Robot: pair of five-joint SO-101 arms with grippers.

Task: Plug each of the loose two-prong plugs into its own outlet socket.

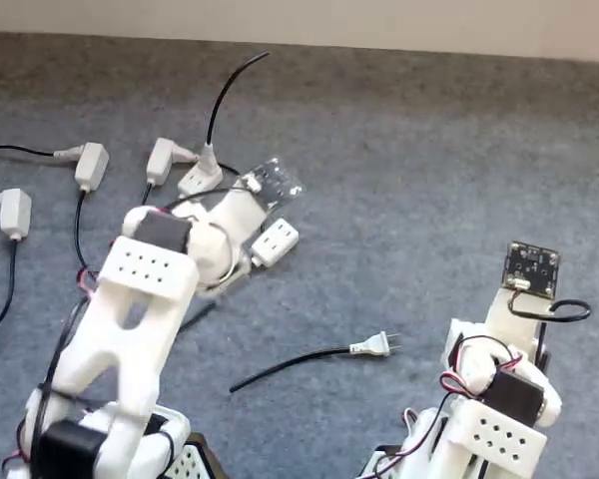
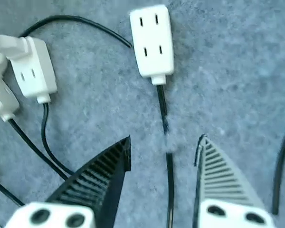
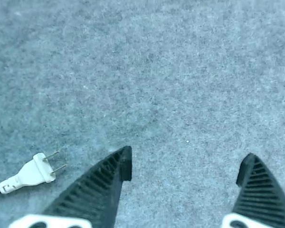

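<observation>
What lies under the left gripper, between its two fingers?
The black cord of a white outlet socket runs on the grey carpet beneath the open left gripper. Its other end is out of sight.

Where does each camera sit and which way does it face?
High view: fixed overhead, looking down on table and both arms.
Left wrist: on left arm, facing down at a socket; left gripper open.
Right wrist: on right arm, facing down at the plug; right gripper open.
High and right wrist share the plug.
</observation>
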